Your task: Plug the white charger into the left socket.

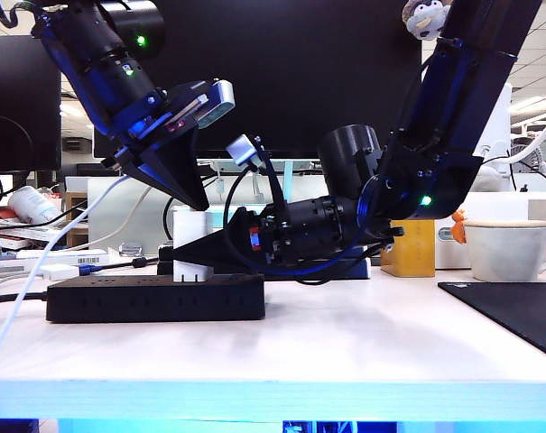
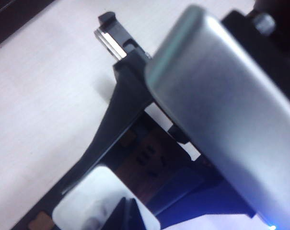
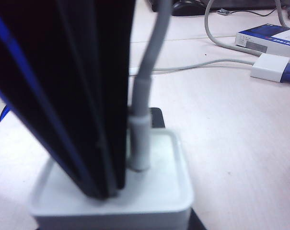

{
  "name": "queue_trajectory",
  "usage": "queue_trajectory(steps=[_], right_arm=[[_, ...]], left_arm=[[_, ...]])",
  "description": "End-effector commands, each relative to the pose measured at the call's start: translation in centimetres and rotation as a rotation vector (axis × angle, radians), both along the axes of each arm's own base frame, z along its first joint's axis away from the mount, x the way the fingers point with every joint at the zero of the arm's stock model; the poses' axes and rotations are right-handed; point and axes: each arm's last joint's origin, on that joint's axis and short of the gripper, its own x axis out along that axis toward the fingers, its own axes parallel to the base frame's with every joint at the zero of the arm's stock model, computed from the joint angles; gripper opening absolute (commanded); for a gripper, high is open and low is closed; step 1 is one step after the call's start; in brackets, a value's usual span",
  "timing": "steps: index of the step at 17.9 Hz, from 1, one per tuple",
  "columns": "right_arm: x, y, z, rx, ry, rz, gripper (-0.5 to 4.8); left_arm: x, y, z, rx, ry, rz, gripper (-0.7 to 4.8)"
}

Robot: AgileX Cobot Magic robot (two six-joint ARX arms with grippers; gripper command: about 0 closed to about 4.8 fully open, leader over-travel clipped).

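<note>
Touches the top of the white charger (image 3: 159, 191) with the right gripper (image 3: 104, 189), low by the table; cannot tell if gripping or loose. Sits on a black base (image 3: 156, 117), thin white cable (image 3: 145, 96) standing up beside the finger. Hangs the left gripper (image 1: 196, 200) pinched shut, above the black power strip (image 1: 155, 298)

White charger (image 3: 149, 191): glossy white, with white cable (image 3: 147, 72). Power strip (image 1: 155, 298): black. Desk (image 1: 345, 343): pale off-white. Left gripper (image 1: 178, 176): black, with a silver-grey housing. Right gripper (image 1: 205, 245): black, with an orange-red patch near its base. Both arms: black with green indicator lights. Mug (image 1: 510, 248): white. Mat (image 1: 516, 311): black. Box (image 1: 410, 248): yellow. Flat device (image 3: 269, 67): white with a blue plug. Carton (image 3: 274, 38): blue and white.
</note>
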Motion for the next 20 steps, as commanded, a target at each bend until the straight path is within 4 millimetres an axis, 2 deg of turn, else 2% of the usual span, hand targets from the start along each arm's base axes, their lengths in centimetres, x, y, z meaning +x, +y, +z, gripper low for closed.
queue_trajectory(steps=[1, 2, 3, 4, 5, 6, 7, 8, 11, 13, 17, 19, 20], right_arm=[[0.2, -0.5, -1.7, -0.093, 0.116, -0.155, 1.49], [0.2, -0.5, -1.3, -0.086, 0.103, -0.155, 1.50], [0.2, -0.5, -0.9, -0.077, 0.089, -0.156, 1.83], [0.3, -0.5, -0.6, -0.072, 0.076, -0.164, 2.69], [0.3, -0.5, -0.4, -0.071, 0.069, -0.172, 2.99], [0.3, -0.5, -0.2, -0.074, 0.063, -0.187, 3.04], [0.3, -0.5, 0.0, -0.070, 0.056, -0.188, 3.55], [0.3, -0.5, 0.1, -0.068, 0.054, -0.188, 3.71], [0.3, -0.5, 0.3, -0.064, 0.052, -0.187, 3.70], [0.3, -0.5, 1.2, -0.050, 0.035, -0.182, 3.71], [0.4, -1.2, 4.1, -0.001, 0.016, -0.187, 3.71], [0.4, -1.7, 5.1, 0.024, 0.036, -0.167, 3.70], [0.1, -1.8, 6.2, 0.047, 0.069, -0.126, 3.69]], left_arm=[[-1.1, 0.8, -2.1, 0.166, 0.140, 0.039, -0.06], [-1.0, 0.8, -1.6, 0.161, 0.129, 0.042, -0.06], [-0.9, 0.8, -1.3, 0.162, 0.114, 0.046, -0.06], [-0.8, 0.7, -0.9, 0.160, 0.099, 0.049, -0.06], [-0.7, 0.7, -0.6, 0.157, 0.093, 0.053, -0.06], [-0.6, 0.7, -0.3, 0.152, 0.085, 0.054, -0.06], [-0.6, 0.6, 0.0, 0.144, 0.079, 0.067, -0.06], [-0.5, 0.6, 0.2, 0.141, 0.077, 0.068, -0.06], [-0.6, 0.6, 1.2, 0.128, 0.051, 0.072, -0.06], [-0.4, 0.6, 2.6, 0.106, 0.013, 0.080, -0.06], [-0.4, 0.6, 6.7, 0.039, -0.085, 0.114, -0.06], [-0.8, 0.7, 8.1, 0.014, -0.113, 0.132, -0.06], [-1.2, 0.9, 8.9, 0.003, -0.130, 0.136, -0.06]])
